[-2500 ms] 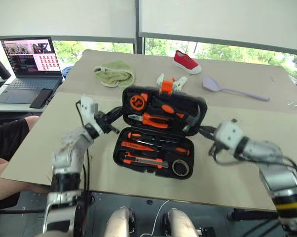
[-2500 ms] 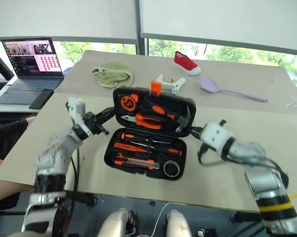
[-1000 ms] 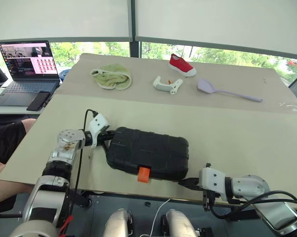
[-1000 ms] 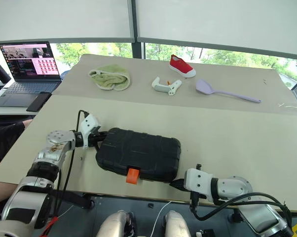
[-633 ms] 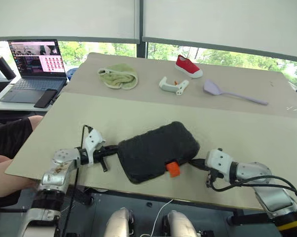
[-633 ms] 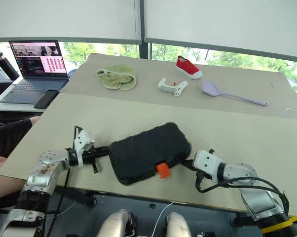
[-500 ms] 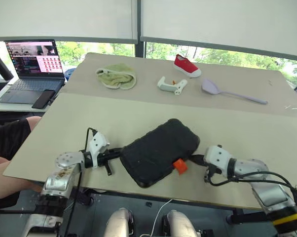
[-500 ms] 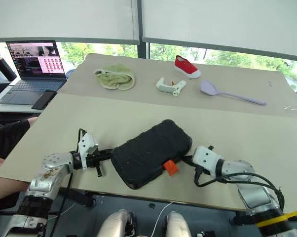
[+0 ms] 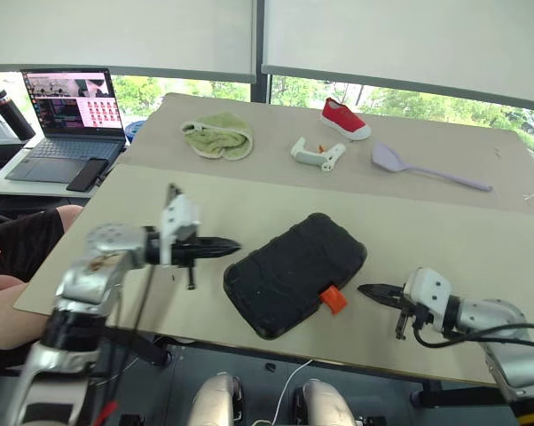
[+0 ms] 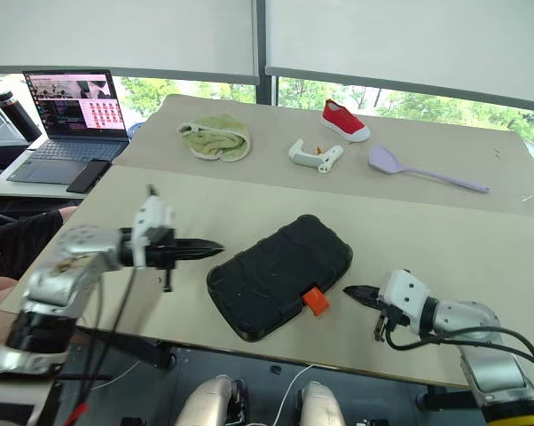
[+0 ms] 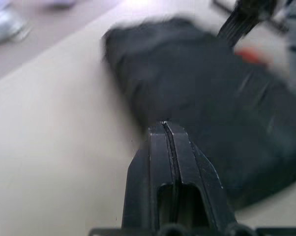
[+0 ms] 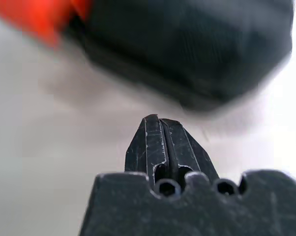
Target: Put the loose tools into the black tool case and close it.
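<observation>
The black tool case is lying closed and flat near the front edge of the table, turned at an angle, with its orange latch facing the front edge. Its contents are hidden by the shut lid.

The right gripper is being held just above the table, to the right of the latch, pointed at the case but apart from it; its fingers are pressed together on nothing. The left gripper is being held above the table off the case's left corner, its fingers likewise pinched together and empty, aimed toward the case.

Farther back, a green cloth, a white clip-like object, a lilac spatula and a red shoe are lying well apart from the case. A laptop is standing open on a side desk at far left.
</observation>
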Controlling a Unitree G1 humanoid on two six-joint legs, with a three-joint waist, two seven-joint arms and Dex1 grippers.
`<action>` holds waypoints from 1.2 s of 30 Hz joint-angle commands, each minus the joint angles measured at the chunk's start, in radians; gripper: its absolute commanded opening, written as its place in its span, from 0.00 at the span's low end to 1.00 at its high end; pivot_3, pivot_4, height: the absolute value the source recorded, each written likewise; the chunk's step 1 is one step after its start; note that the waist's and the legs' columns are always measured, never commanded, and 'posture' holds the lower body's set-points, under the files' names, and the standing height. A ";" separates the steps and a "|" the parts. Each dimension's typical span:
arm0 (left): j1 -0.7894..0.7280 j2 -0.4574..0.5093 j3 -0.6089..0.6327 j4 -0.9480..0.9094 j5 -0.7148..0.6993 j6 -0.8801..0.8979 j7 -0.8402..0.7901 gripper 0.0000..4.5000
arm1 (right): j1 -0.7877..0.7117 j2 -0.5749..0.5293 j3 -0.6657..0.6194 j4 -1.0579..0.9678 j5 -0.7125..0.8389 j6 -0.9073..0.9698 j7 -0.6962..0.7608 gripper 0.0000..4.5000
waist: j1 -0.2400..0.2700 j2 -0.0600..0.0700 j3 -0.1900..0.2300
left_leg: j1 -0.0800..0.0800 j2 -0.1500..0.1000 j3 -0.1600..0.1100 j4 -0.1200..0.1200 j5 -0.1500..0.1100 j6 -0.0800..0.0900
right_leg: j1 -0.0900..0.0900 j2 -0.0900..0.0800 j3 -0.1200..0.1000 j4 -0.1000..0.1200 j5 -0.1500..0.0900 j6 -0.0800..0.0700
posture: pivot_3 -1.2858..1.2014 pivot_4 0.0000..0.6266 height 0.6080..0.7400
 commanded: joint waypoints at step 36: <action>-0.017 -0.106 -0.260 0.104 0.189 0.129 0.151 0.00 | -0.012 0.066 0.082 -0.127 0.009 0.171 0.016 0.02 | -0.005 0.008 -0.010 | 0.013 0.004 -0.004 0.000 -0.009 -0.004 | 0.012 -0.004 0.000 -0.010 -0.001 -0.004 | 0.52 0.24 0.97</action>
